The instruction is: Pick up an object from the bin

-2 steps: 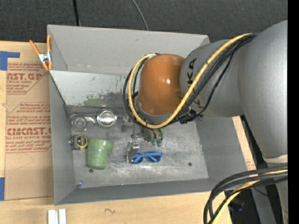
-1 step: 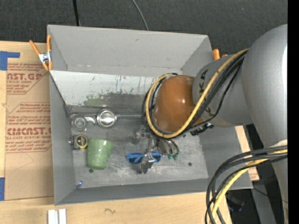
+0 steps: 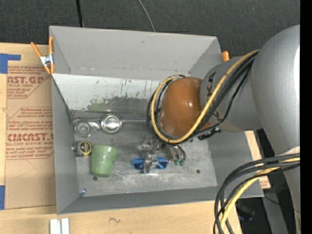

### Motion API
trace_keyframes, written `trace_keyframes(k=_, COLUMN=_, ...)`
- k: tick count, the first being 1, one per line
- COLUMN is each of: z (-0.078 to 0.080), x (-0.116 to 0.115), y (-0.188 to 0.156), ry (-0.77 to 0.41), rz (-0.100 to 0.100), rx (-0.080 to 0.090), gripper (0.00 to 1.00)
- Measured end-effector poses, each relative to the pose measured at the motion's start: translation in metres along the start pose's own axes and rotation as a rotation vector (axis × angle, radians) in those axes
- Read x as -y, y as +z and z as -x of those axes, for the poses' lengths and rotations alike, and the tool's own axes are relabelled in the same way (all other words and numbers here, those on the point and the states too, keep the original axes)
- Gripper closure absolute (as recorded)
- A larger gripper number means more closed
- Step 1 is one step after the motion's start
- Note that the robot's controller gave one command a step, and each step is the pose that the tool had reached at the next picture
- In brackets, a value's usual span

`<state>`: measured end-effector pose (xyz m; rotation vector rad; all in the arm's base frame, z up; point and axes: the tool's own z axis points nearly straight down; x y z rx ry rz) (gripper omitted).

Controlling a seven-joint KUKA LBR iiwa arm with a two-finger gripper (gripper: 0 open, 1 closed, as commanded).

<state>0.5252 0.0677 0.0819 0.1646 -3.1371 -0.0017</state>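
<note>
My gripper [image 3: 163, 153] hangs low over the bin floor, right of the middle and close to the front wall. A small blue flat thing [image 3: 144, 164] lies on the floor right under it, partly hidden by the gripper. I cannot tell whether they touch. A tiny dark green bit [image 3: 181, 162] sits just right of the gripper. To the left, a pale green plastic cup [image 3: 102, 160] lies on its side.
At the back left stand a shiny metal round piece [image 3: 111, 124] and a smaller silver ring-like piece [image 3: 83, 128]. Below them lies a small yellow and black thing [image 3: 84, 148]. A tiny blue bit [image 3: 83, 192] rests in the front left corner.
</note>
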Motion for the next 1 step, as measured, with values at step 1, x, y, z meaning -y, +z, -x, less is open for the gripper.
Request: trace_keyframes(k=1, z=0.0069, x=0.0005, y=-0.1578, ry=-0.236, rz=-0.002, rx=0.010, gripper=1.00)
